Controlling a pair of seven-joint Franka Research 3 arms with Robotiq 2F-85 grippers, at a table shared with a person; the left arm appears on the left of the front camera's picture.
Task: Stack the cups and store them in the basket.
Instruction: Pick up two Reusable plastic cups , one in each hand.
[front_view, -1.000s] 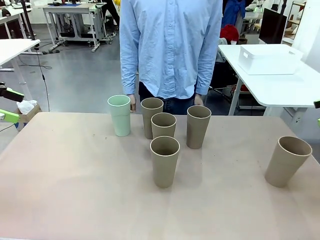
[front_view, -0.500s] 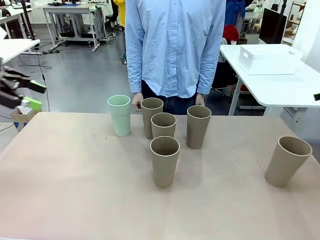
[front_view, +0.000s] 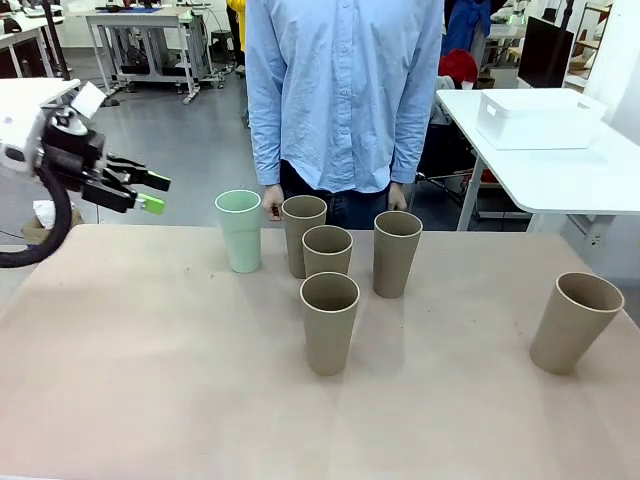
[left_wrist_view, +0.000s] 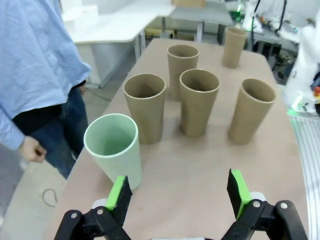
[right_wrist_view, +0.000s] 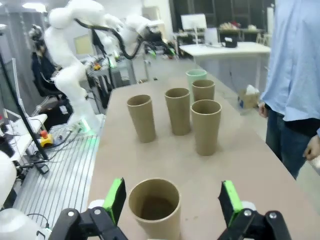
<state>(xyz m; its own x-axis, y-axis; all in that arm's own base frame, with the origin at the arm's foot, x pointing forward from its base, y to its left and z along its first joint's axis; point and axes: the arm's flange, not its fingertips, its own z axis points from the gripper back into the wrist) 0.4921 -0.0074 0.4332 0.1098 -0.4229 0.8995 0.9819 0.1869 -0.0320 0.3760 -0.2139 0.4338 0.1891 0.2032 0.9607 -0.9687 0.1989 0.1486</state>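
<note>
Five tan cups and a mint cup (front_view: 240, 230) stand upright on the table. Four tan ones cluster mid-table: (front_view: 304, 235), (front_view: 327, 262), (front_view: 397, 253) and, nearest, (front_view: 330, 322). Another tan cup (front_view: 575, 322) stands alone at the right. My left gripper (front_view: 150, 193) hovers open to the left of the mint cup, above the table's far left edge; in its wrist view the mint cup (left_wrist_view: 114, 147) sits just beyond the left finger (left_wrist_view: 119, 192). My right gripper (right_wrist_view: 172, 189) is open, and the lone tan cup (right_wrist_view: 155, 207) stands ahead of and below its fingers, untouched. The white basket (front_view: 535, 118) rests on a separate table at back right.
A person in a light blue shirt (front_view: 345, 90) stands at the far edge behind the cups, hands hanging by their sides. The beige table (front_view: 150, 380) has bare room on the near left and between the cluster and the lone cup.
My left arm has swung in from the left edge and come down, with its gripper now pointing toward the mint cup. The person shifted slightly. The cups have not moved.
</note>
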